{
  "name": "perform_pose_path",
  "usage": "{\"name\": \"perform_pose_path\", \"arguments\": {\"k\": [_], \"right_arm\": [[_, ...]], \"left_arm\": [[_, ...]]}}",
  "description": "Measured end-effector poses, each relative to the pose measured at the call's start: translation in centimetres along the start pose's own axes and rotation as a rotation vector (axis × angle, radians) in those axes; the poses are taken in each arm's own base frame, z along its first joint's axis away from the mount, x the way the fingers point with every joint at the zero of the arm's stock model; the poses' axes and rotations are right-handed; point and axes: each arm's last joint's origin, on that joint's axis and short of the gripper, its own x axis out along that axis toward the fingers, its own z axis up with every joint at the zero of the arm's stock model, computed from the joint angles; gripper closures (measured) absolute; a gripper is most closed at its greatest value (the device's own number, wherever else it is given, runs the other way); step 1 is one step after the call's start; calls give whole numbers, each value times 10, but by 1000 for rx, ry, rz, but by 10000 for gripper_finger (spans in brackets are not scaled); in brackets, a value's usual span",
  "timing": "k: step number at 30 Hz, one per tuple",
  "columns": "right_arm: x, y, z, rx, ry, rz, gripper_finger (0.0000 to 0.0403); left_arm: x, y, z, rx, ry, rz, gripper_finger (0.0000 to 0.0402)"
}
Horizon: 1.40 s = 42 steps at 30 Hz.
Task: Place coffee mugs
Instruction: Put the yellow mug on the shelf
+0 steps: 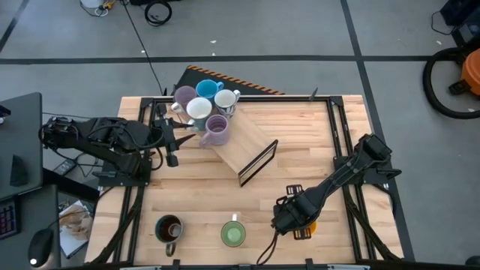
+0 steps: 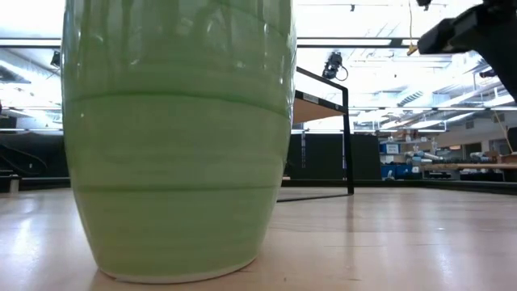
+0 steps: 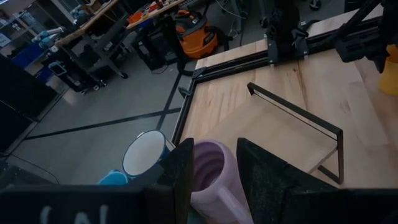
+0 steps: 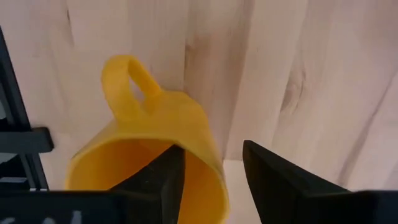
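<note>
right wrist view: the small round orange ceramic mug is straddled at its rim, one finger inside, the other outside the wall; the right gripper is parted, not pinched, near the table's front right. judged step: grasping; closing the fingers on the rim is called for next. farther back, a lilac ceramic mug sits between the left gripper's spread fingers, unclamped.

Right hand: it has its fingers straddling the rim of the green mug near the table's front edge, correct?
Not green. The right wrist view shows the right hand straddling the rim of an orange-yellow mug. The green mug stands apart, free of either hand, in the high view.
</note>
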Motion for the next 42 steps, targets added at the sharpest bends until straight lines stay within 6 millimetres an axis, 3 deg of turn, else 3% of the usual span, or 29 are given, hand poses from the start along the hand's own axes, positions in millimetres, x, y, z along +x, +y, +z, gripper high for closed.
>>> {"name": "perform_pose_path", "arguments": {"k": [7, 21, 42], "right_arm": [[11, -4, -2, 12, 25, -4, 265], [11, -18, 6, -85, -13, -65, 362], [1, -91, 50, -480, -117, -122, 364]], "left_arm": [[0, 0, 0, 0, 0, 0, 274], [0, 0, 0, -1, 0, 0, 274], [9, -7, 1, -7, 24, -14, 274]]}}
